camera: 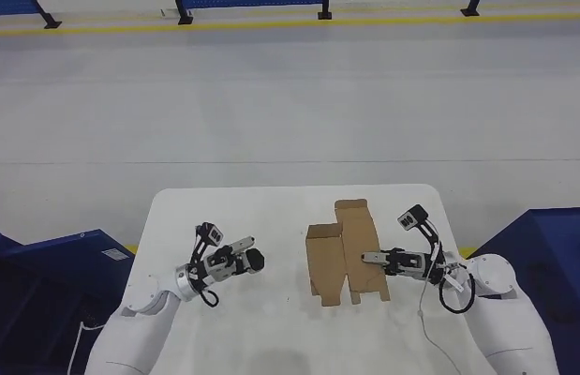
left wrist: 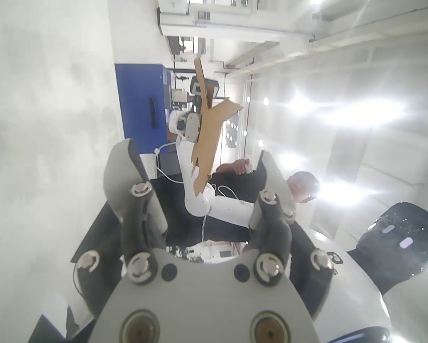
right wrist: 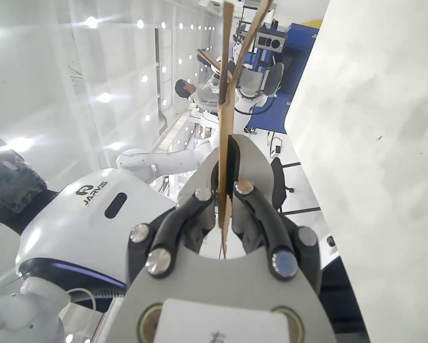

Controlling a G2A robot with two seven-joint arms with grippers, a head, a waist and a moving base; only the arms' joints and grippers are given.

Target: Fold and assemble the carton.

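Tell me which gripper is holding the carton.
The right gripper, shut on the edge of the carton. The left gripper is open and empty, apart from the carton on its other side.

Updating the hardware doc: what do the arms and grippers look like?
The left arm and right arm are white rounded shells. The left gripper and right gripper match: two pale grey fingers with black pads, black links with silver bolts, grey plate. A black camera sits on each wrist; a white cable trails by the right arm.

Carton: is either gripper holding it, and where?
Right gripper pinches the carton by a flap edge on its side; left gripper is open, holding nothing.
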